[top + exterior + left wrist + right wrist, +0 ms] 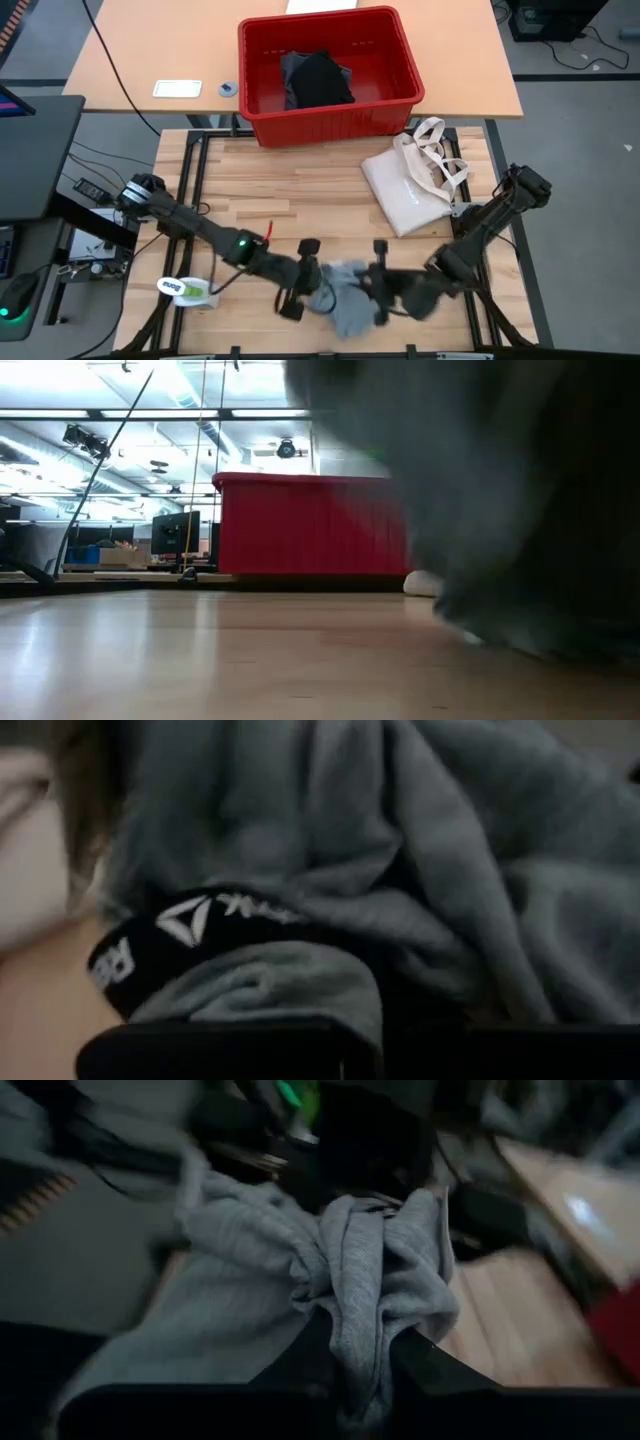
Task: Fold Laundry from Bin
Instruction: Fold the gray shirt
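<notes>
Laundry here means the red rectangular plastic bin (385,110) at the table's far edge, with dark garments inside, and the crumpled light grey cotton garment with a black waistband at the near edge. Left hand (308,280) and right hand (378,285) each pinch its bunched cloth. Best draw apart evenly, lifting until it hangs flat.

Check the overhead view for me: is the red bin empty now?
No. In the high view the red bin holds a black garment with some darker grey cloth beside it.
</notes>
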You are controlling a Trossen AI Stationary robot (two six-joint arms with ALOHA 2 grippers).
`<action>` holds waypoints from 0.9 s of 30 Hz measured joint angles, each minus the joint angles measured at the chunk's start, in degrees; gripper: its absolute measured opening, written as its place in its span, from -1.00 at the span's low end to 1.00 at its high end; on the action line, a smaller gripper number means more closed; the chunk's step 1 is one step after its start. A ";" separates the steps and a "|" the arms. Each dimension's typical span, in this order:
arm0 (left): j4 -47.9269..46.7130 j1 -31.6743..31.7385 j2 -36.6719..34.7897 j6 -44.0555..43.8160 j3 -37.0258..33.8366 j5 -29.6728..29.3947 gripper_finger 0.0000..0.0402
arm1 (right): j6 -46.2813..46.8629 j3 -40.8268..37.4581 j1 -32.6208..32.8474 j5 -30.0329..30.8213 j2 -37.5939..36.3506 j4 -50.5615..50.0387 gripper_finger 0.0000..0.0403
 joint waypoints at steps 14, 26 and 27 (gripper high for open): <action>8.15 10.98 -1.48 -12.16 -25.03 -0.27 -0.89 | 1.83 -19.66 -22.95 -25.41 0.61 16.56 -0.65; 7.50 11.27 -1.67 -11.50 -26.84 -0.22 -0.56 | -9.24 -22.44 -28.49 -27.97 0.50 29.06 0.04; 6.97 11.07 -1.67 -11.73 -26.84 -0.25 -0.51 | -9.36 -21.54 -28.70 -27.22 0.39 28.79 0.09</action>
